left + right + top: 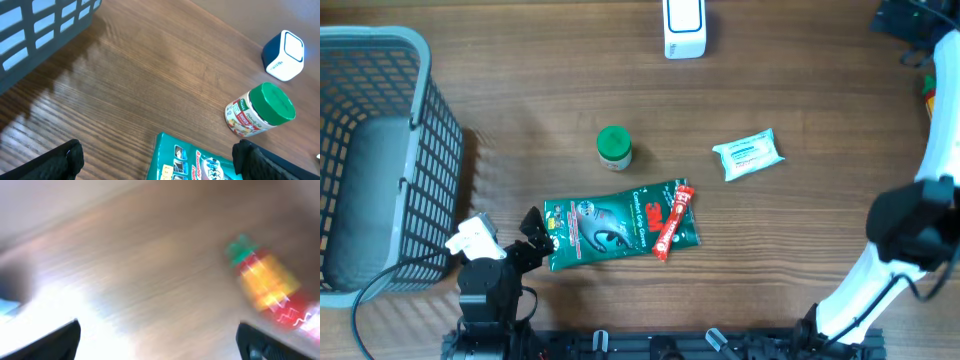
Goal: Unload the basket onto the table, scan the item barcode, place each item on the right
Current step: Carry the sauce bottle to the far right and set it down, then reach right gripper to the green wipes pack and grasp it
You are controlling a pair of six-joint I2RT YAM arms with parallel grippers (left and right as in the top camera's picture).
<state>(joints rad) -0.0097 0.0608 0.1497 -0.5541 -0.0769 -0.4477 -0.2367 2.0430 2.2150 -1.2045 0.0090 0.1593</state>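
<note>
1. Left gripper (159,159) takes up the bottom of its wrist view. Its two black fingers (60,162) sit in the lower left and lower right corners, spread wide, with nothing clamped between them.
2. Between those fingers, at the bottom edge, shows the corner of a green pouch (610,226). Whether either finger touches it cannot be told.
3. From overhead, the pouch lies flat on the table (520,80) in the lower middle of the frame. The left gripper is at its left end, and a red packet (672,222) lies across its right end.
4. A jar (613,146) with a green lid stands near the pouch, above it at the centre of the frame.
5. A white and blue scanner (684,28) sits at the top edge, right of centre, well apart from the pouch.
6. A wipes pack (749,155) lies right of centre, apart from the other things.
7. A grey basket (375,150) fills the left side of the frame.
8. Right gripper (160,342) has a heavily blurred wrist view. Dark fingers show in both lower corners, set wide apart with nothing between them.
9. A red, yellow and green blur (265,280) lies at the right of that view and is too smeared to name.
10. Overhead, the white right arm (920,200) and its dark gripper show along the right edge. Its fingers are in the top right corner.
</note>
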